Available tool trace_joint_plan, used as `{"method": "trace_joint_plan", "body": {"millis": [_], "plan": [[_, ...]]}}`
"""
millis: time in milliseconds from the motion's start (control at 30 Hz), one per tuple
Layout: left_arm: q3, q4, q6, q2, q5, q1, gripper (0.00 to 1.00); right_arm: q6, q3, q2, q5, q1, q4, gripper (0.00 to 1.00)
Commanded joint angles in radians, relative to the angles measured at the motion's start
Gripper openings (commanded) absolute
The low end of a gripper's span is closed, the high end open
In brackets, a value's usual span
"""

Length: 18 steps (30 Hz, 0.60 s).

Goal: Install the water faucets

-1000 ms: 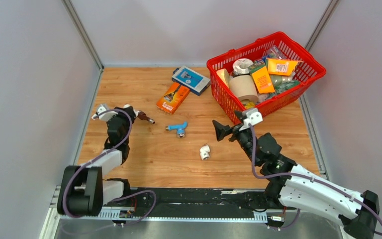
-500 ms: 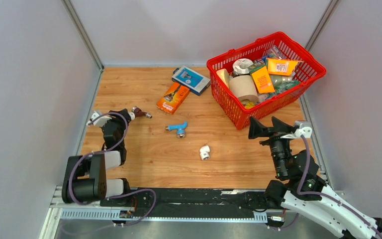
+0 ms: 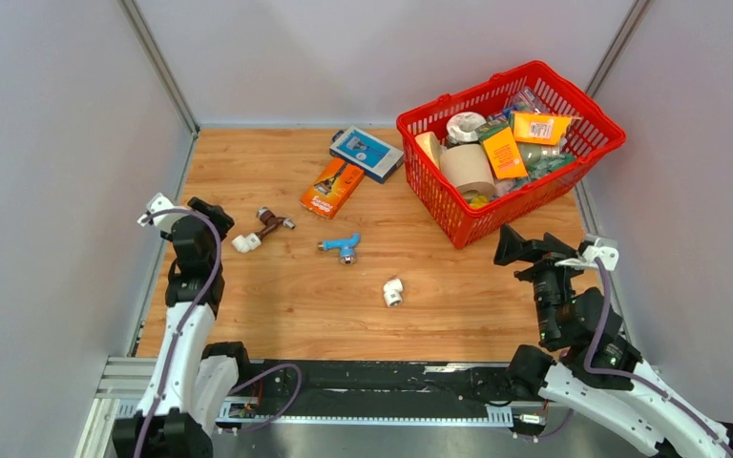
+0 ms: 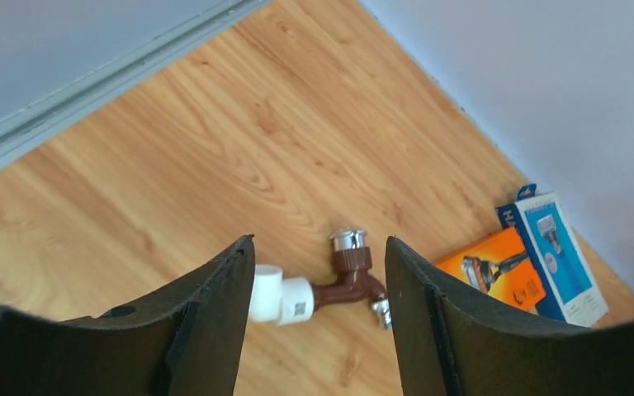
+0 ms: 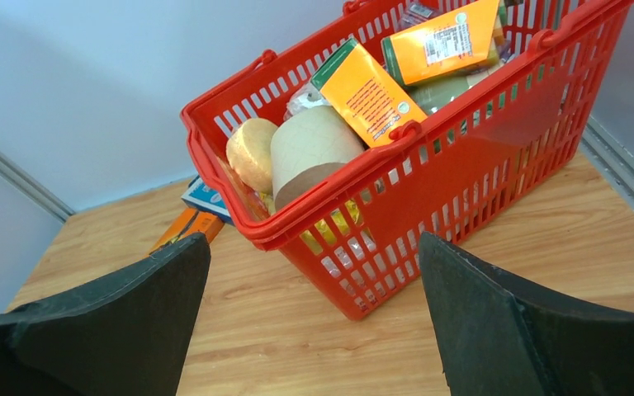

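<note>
The brown faucet [image 3: 269,224] lies on the wooden table with a white elbow fitting [image 3: 243,243] on its threaded end. In the left wrist view the faucet [image 4: 352,277] and its elbow [image 4: 281,297] lie on the table beyond my fingers. My left gripper [image 3: 208,210] [image 4: 318,247] is open and empty, just left of them. The light blue faucet [image 3: 342,246] lies loose mid-table. A second white elbow [image 3: 393,291] lies nearer the front. My right gripper [image 3: 520,248] [image 5: 314,243] is open and empty, in front of the red basket.
A red basket [image 3: 439,205] [image 5: 429,198] full of packages stands at the back right. An orange razor box [image 3: 332,187] [image 4: 495,272] and a blue box [image 3: 367,153] [image 4: 553,256] lie at the back centre. Grey walls close in the table on the left, back and right.
My left gripper has let go of the brown faucet with its elbow and pulled back to the left. My right arm has swung from mid-table to the right, beside the basket.
</note>
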Motion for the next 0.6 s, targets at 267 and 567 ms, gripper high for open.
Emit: {"method": "trace_joint_plan", "body": {"millis": [267,567], "plan": [[0.309,-0.53,0.477,-0.352,0.165,-0.092,0.67,-0.113,0.112,-0.058,0.112,-0.001,-0.047,1.0],[0.187,-0.452,0.546,-0.593,0.118,-0.224,0.68,-0.208,0.15,-0.031,0.14,0.0,-0.049,1.0]]}}
